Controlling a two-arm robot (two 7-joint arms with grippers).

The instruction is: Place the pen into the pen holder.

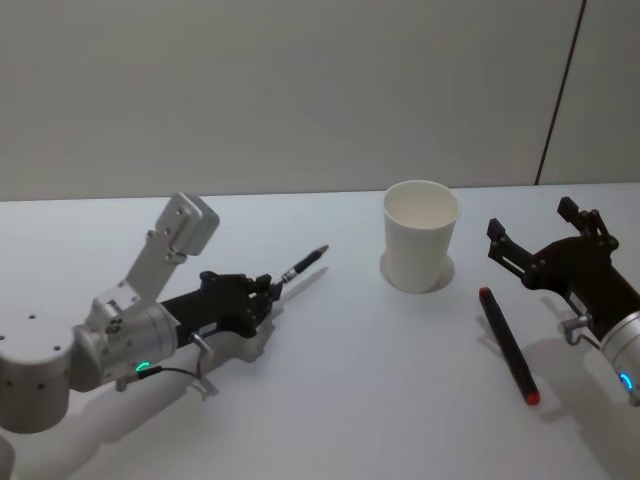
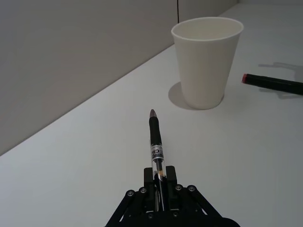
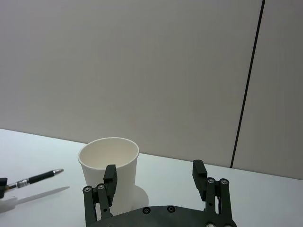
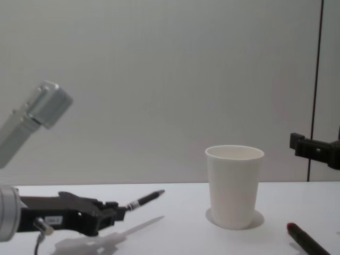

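Observation:
My left gripper (image 1: 268, 288) is shut on the back end of a clear-barrelled pen (image 1: 303, 264) with a black grip. It holds the pen a little above the table, tip pointing toward the pen holder. The wrist view shows the pen (image 2: 155, 137) sticking out straight from between the left gripper's (image 2: 160, 182) closed jaws. The pen holder, a white paper cup (image 1: 421, 235), stands upright at centre right, a short way beyond the tip. My right gripper (image 1: 532, 220) is open to the right of the cup (image 3: 102, 156), with nothing between its fingers (image 3: 110, 175).
A black marker with red ends (image 1: 507, 343) lies flat on the white table (image 1: 350, 400), between the cup and my right arm. A plain grey wall runs along the table's far edge.

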